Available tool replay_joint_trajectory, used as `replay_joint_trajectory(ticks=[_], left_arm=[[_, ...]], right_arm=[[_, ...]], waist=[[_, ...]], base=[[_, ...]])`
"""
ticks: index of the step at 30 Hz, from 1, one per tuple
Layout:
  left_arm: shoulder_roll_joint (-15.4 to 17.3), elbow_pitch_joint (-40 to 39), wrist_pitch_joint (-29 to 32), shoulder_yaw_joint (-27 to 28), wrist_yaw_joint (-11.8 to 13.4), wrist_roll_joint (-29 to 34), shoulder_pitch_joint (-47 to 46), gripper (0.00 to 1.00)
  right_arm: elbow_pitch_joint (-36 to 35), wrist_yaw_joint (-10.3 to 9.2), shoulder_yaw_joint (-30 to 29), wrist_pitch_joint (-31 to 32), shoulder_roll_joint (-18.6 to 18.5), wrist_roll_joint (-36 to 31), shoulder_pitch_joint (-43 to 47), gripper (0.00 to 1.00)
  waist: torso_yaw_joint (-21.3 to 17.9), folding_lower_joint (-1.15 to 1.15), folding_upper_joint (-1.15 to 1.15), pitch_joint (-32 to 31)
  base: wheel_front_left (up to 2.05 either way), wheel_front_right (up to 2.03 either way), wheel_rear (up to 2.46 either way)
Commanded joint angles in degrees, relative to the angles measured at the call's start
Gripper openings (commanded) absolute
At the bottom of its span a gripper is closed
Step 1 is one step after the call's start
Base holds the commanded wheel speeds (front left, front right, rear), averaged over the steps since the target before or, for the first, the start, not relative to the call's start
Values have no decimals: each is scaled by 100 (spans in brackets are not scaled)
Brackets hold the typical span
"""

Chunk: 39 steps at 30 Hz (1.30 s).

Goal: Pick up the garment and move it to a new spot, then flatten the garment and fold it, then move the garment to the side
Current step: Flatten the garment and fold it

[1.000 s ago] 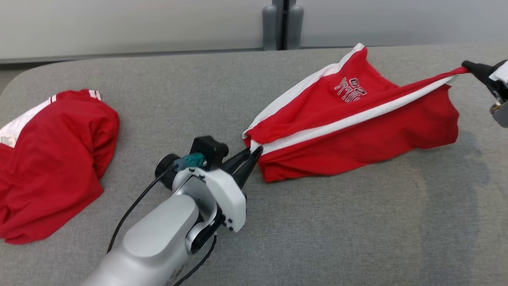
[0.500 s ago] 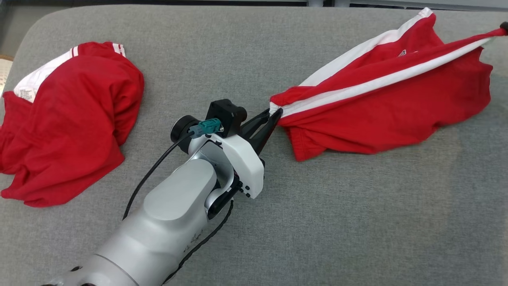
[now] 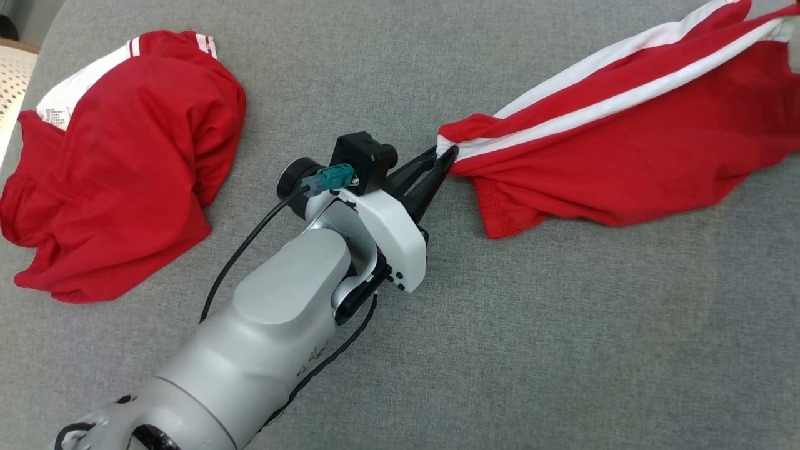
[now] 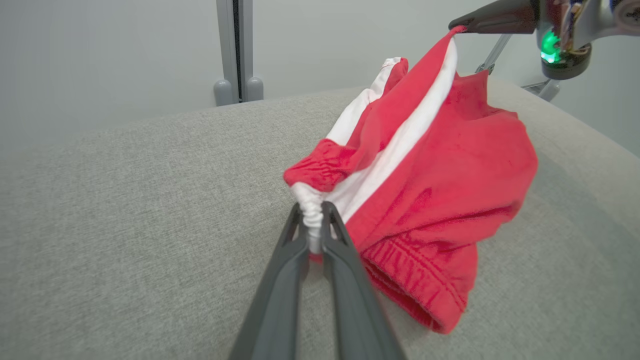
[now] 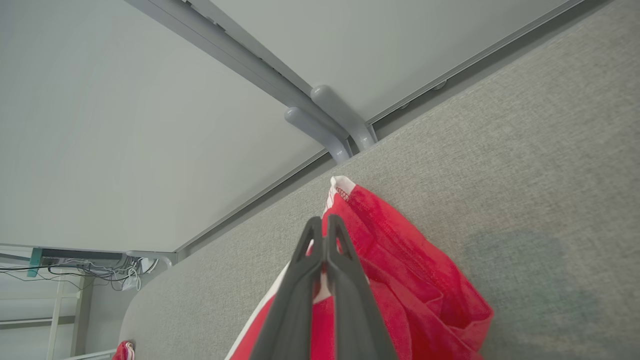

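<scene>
Red garment taut between end effectors

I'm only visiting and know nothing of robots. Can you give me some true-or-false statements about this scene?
1. The left jaws are shut on a white gathered edge of the striped garment. True.
2. The right jaws are open and empty. False: they are shut on the striped garment's other end.
3. The striped garment lies folded flat on the grey surface. False: it is stretched out, unfolded, one end lifted.
4. A second red garment lies crumpled apart from it. True.
</scene>
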Motion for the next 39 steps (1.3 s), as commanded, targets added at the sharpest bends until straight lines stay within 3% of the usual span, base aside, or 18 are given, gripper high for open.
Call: replay_joint_trajectory(ticks=[1,2,3,4,5,6,16,19,24,34,39], left_arm=[[18,-31,-41,-36,2,-78,-115,0],[19,-48,-48,-74,19,-109,-141,0],[20,-71,-52,-118,30,-141,-163,9],[18,-89,-58,-159,40,-187,-176,28],[19,-94,-62,-195,61,-237,-192,91],[20,-95,-63,-230,84,-287,-220,100],[18,41,-159,-467,270,-640,-367,100],[20,157,-200,-380,354,-746,-358,100],[17,367,-244,-89,450,-840,-223,100],[245,-194,-244,1514,769,-121,440,100],[348,-722,-243,2267,878,395,1031,100]], right_arm=[[11,1,-79,-54,7,-104,-52,0],[11,1,-160,-82,17,-197,-76,0],[10,1,-232,-113,26,-286,-94,0],[9,1,-301,-162,39,-385,-120,0],[7,1,-368,-236,41,-493,-154,59],[6,1,-438,-324,73,-585,-198,100],[8,1,-1152,-985,303,-1208,-280,100],[0,1,-1213,-1324,440,-1222,-290,100],[-618,1,-969,-1685,572,-1161,315,100],[-2767,2,-214,-2523,287,-639,2296,100],[-3406,1,141,-3040,78,-627,3141,100]], waist=[[14,0,0,36],[20,0,0,55],[26,0,0,71],[30,0,0,87],[34,0,0,101],[38,0,0,116],[31,0,0,112],[-29,0,0,4],[-187,0,0,-313],[-493,0,0,-1077],[-612,0,0,-1380]], base=[[0,0,0],[0,0,0],[0,0,0],[0,0,0],[0,0,0],[0,0,0],[0,0,0],[0,0,0],[0,0,0],[0,0,0],[0,0,0]])
